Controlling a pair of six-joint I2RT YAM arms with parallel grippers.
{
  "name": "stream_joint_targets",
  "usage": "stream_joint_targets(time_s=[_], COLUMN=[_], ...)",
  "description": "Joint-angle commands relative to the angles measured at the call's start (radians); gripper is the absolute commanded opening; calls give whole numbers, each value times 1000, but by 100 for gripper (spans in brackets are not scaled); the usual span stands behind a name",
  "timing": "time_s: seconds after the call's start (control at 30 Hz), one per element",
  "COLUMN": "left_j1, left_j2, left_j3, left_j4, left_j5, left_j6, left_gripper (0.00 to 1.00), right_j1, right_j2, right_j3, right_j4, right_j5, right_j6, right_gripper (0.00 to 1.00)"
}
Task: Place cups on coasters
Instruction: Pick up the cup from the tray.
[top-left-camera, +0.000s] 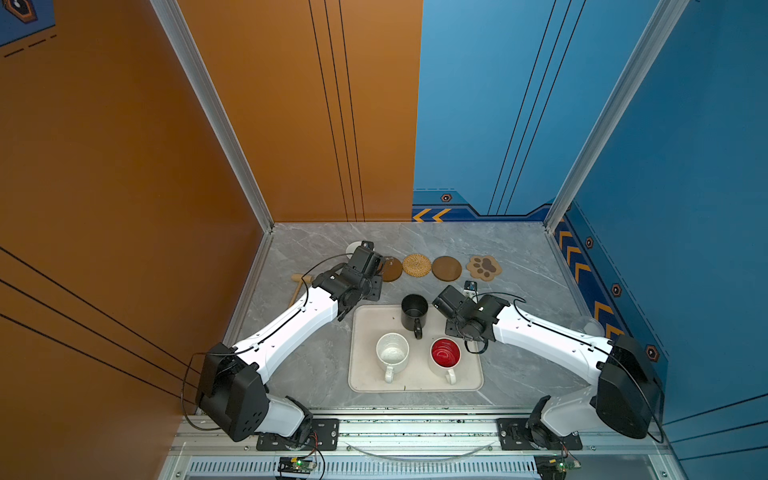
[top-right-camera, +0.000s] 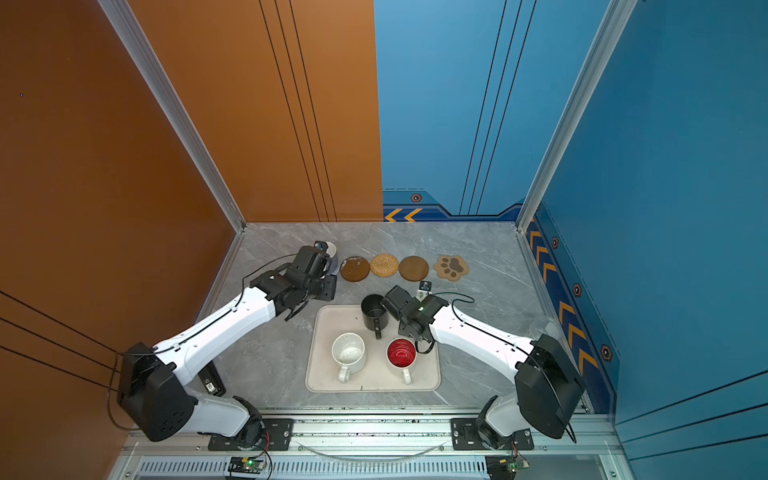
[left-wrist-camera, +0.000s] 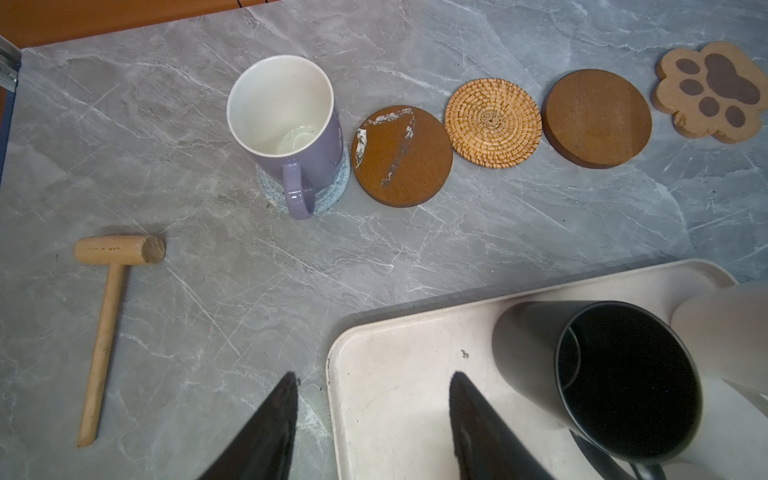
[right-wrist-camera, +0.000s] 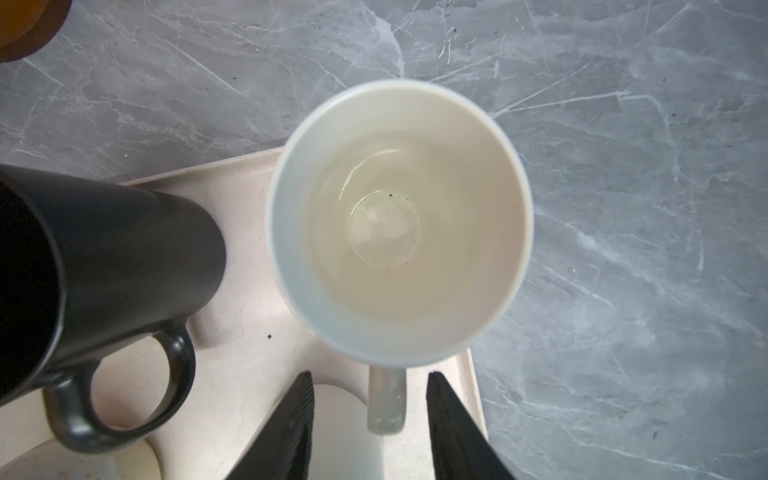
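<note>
The right gripper (right-wrist-camera: 370, 374) hangs over a corner of the tray (right-wrist-camera: 249, 332) with its jaws apart. The handle of the cream mug (right-wrist-camera: 399, 216) runs between them with a gap on each side, so nothing is clamped. The mug's body stands upright just beyond the fingertips, over the tray rim; whether its base rests on the tray cannot be told. The black mug (right-wrist-camera: 124, 257) stands upright on the tray just beside this gripper, on the side toward the other arm, its handle pointing the same way as the cream one's. In both top views the right wrist hides the cream mug. Behind the gripper, toward the arm bases, the speckled mug (top-left-camera: 392, 353) and the red-lined mug (top-left-camera: 445, 354) stand upright on the tray, handles toward the robot. The left gripper (left-wrist-camera: 374, 376) has its jaws well apart and holds nothing. It is poised above the tray's far corner on its own side, one finger over the table (left-wrist-camera: 208, 291) and the other over the tray. Well ahead of it the lavender mug (left-wrist-camera: 286, 116) stands upright on the woven coaster (left-wrist-camera: 328, 195). Just beside that, a row runs toward the right arm's side: the glossy coaster (left-wrist-camera: 403, 162), the rattan coaster (left-wrist-camera: 492, 122), the brown coaster (left-wrist-camera: 596, 118) and the paw coaster (left-wrist-camera: 712, 91). A mallet (left-wrist-camera: 104, 324) lies flat on the table, off to the left gripper's outer side.
</note>
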Motion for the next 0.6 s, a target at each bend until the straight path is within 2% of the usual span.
stream_joint_targets(time_s=[0.0, 0.27, 0.57], left_j1=[11, 16, 17], left_j2=[-30, -26, -25], left_j3=[-16, -11, -13], left_j4=[3, 3, 3], left_j5=[16, 17, 18], left_j6=[6, 4, 6], left_gripper=[60, 60, 60], right_j1=[-12, -28, -32], right_j2=[12, 35, 47], right_j3=[-19, -25, -41], right_j4=[14, 33, 50], right_j5=[-15, -35, -42], right_j6=[-7, -19, -13], right_gripper=[43, 42, 35])
